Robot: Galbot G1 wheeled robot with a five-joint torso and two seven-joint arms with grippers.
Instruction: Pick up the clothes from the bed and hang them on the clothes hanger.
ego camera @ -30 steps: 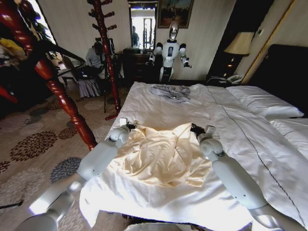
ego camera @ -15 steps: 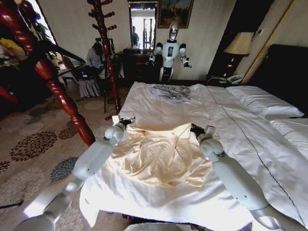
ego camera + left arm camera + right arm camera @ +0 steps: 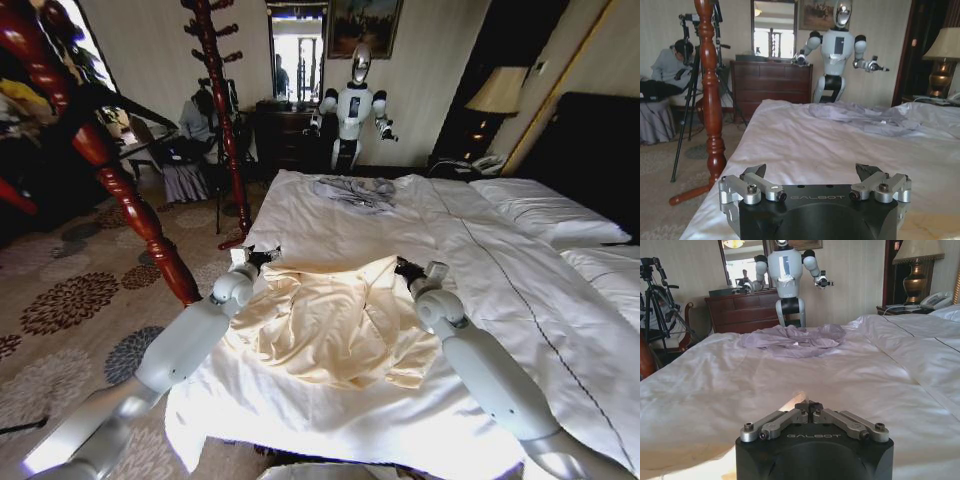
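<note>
Bed: white sheets, thin dark stitched line running lengthwise, pillows off beyond the right claw, dark headboard behind them.

Shirt: cream-yellow, lies crumpled flat on the near part of the sheet, between the two claws.

Left claw: at the shirt's left shoulder, over the bed's left edge. Wrist view shows its fingers spread wide, nothing between them, bare sheet ahead.

Right claw: at the shirt's right collar edge, well above the sheet. Wrist view shows the fingertips pressed together; a sliver of cream fabric lies just past the tips; cannot tell if it is pinched.

Grey garment: far ahead of both claws, bunched on the sheet.

Room: red wooden coat stand on patterned carpet, left of the left claw. Dark dresser, mirror and a white robot against the far wall. Lamp beyond the right claw.
</note>
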